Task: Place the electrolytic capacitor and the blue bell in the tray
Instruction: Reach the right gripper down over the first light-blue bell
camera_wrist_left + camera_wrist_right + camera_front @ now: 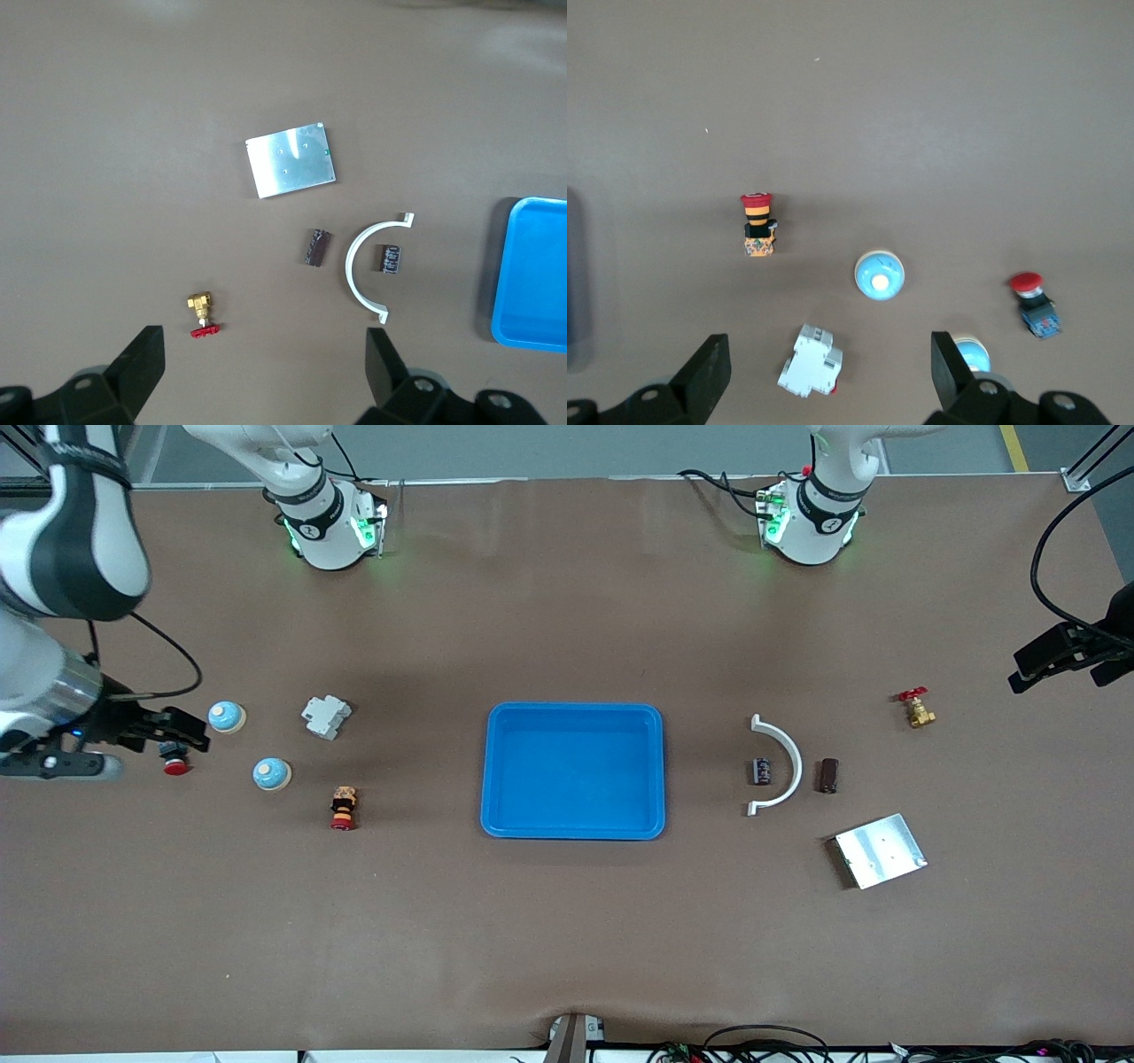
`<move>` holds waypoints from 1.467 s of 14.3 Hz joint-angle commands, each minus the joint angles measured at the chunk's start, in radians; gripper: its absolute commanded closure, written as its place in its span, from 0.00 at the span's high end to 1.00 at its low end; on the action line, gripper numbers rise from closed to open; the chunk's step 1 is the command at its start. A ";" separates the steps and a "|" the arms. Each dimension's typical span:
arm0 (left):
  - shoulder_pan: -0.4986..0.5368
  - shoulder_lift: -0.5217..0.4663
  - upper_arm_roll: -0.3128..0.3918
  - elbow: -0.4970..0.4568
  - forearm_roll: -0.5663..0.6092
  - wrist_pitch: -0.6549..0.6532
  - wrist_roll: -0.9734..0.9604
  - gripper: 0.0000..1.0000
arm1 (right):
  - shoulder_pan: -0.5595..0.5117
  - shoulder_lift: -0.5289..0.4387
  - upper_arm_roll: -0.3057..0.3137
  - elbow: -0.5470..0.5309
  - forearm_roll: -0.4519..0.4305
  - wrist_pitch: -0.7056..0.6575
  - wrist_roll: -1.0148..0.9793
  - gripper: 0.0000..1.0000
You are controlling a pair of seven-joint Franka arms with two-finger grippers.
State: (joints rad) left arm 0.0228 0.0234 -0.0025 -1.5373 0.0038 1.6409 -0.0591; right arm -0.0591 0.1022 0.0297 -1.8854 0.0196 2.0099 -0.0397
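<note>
The bright blue tray (573, 771) lies mid-table and holds nothing. The dark electrolytic capacitor (761, 771) lies inside the bend of a white curved piece (784, 766), toward the left arm's end; it also shows in the left wrist view (389, 258). Two blue bells (227, 716) (271, 774) stand toward the right arm's end; both show in the right wrist view (879, 274) (970, 352). My left gripper (1059, 673) (264, 354) hangs open and empty, high over the table's end near the brass valve. My right gripper (182, 732) (828, 354) hangs open and empty, high over the bells' area.
A brown cylinder (827, 775), a brass valve with a red handle (917, 708) and a silver plate (880, 850) lie near the capacitor. A white circuit breaker (326, 716), a red push button (174, 760) and a red-capped switch (343, 808) lie near the bells.
</note>
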 commanded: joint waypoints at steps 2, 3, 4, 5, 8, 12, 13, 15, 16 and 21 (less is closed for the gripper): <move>0.003 0.013 0.001 0.026 -0.004 -0.001 0.024 1.00 | 0.007 -0.042 -0.002 -0.229 0.008 0.223 -0.023 1.00; -0.004 0.013 0.001 0.026 -0.005 -0.001 0.022 1.00 | 0.008 -0.042 -0.002 -0.282 0.007 0.292 -0.023 1.00; -0.006 0.013 -0.001 0.028 -0.007 -0.001 0.024 1.00 | 0.010 -0.041 -0.002 -0.323 0.007 0.344 -0.023 1.00; -0.006 0.013 -0.001 0.028 -0.007 -0.001 0.024 1.00 | 0.010 -0.036 -0.002 -0.352 0.007 0.384 -0.023 1.00; -0.001 0.013 -0.001 0.028 -0.005 -0.001 0.030 1.00 | 0.007 0.011 -0.002 -0.370 0.007 0.443 -0.026 1.00; -0.001 0.024 0.001 0.034 -0.008 -0.001 0.035 1.00 | -0.001 0.103 -0.002 -0.385 0.007 0.574 -0.075 1.00; -0.003 0.023 -0.001 0.035 -0.008 -0.001 0.019 1.00 | -0.005 0.131 -0.002 -0.389 0.007 0.614 -0.091 1.00; -0.004 0.023 -0.002 0.035 -0.007 0.000 0.002 1.00 | -0.036 0.186 -0.002 -0.388 0.007 0.664 -0.152 1.00; 0.000 0.021 -0.001 0.035 -0.008 0.005 0.004 1.00 | -0.045 0.203 -0.002 -0.388 0.007 0.682 -0.169 1.00; 0.003 0.024 -0.001 0.034 0.025 0.002 0.004 1.00 | -0.050 0.244 -0.002 -0.385 0.007 0.701 -0.192 1.00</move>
State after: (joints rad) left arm 0.0258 0.0351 -0.0014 -1.5170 0.0104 1.6476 -0.0560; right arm -0.0995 0.3354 0.0189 -2.2752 0.0196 2.6999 -0.2099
